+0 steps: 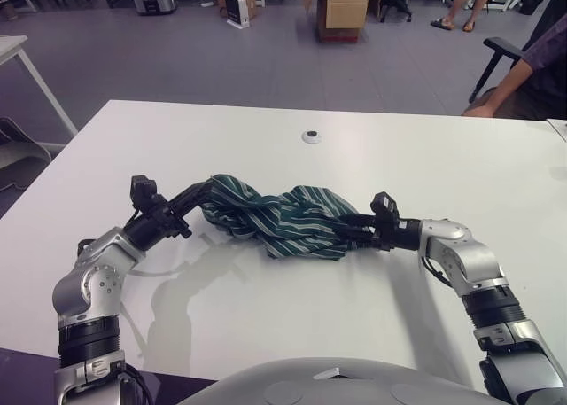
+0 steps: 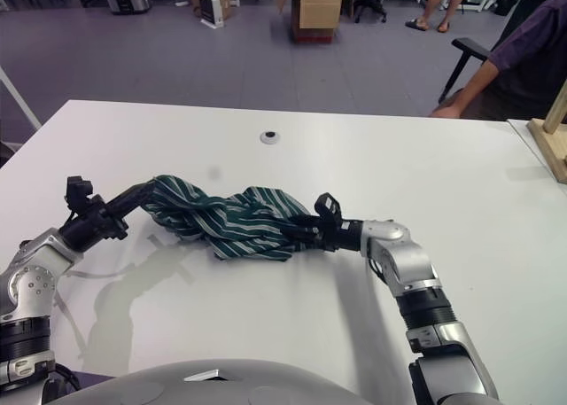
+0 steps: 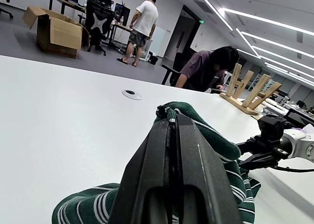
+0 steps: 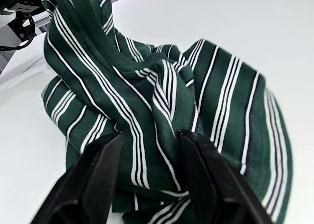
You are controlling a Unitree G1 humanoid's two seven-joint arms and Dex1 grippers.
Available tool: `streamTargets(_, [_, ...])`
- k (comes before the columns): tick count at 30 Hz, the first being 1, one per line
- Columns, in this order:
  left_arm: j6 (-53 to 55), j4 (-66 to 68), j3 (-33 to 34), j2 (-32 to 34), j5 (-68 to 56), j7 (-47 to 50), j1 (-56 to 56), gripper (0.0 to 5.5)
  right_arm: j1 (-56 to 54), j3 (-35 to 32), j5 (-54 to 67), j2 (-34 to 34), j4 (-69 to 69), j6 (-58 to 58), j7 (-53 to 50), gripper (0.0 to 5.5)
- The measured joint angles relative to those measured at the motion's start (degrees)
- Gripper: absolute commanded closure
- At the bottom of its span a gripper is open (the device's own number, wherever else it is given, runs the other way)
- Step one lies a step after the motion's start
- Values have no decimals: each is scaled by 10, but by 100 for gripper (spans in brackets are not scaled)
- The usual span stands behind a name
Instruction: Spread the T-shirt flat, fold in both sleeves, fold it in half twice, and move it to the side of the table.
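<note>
The T-shirt [image 1: 279, 217], dark green with thin white stripes, lies bunched in a twisted heap on the white table [image 1: 425, 157]. It sits on the robot's side of the small round cable grommet [image 1: 311, 136], well apart from it, with most of the heap slightly to the grommet's left. No sleeve or hem can be picked out in the folds (the cloth is too crumpled to tell which part is which).

The left gripper [image 3: 169, 117] is nearer the robot than the grommet and off to its left, at the left end of the heap. Its two fingers are pressed together, with an edge of the striped cloth pinched at their tips. That end of the shirt is raised a little off the table.

The right gripper [image 4: 149, 136] is also nearer the robot than the grommet, but to its right, at the right end of the heap. Its fingers [image 4: 98, 170] stand apart, with folds of the shirt lying in the gap between them (the cloth is not visibly squeezed). Whether the fingertips touch the tabletop cannot be told.

Far to the right of the grommet, at the table's edge, stands a wooden rack [image 2: 551, 139]. Beyond the grommet, on the floor past the table, sits an open cardboard box [image 1: 344, 6].
</note>
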Motion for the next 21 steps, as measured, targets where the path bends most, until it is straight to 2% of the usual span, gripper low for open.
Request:
streamTargets(9, [-1, 0, 0, 0, -12, 11, 12, 550, -7, -6, -3, 12, 19, 3, -22, 545])
streamTargets(15, [-6, 0, -1, 0, -12, 21, 14, 550, -9, -14, -2, 11, 13, 0, -17, 548])
streamTargets(21, [-6, 1, 37, -1, -59, 59, -8, 550, -15, -87, 78, -58, -46, 27, 59, 548])
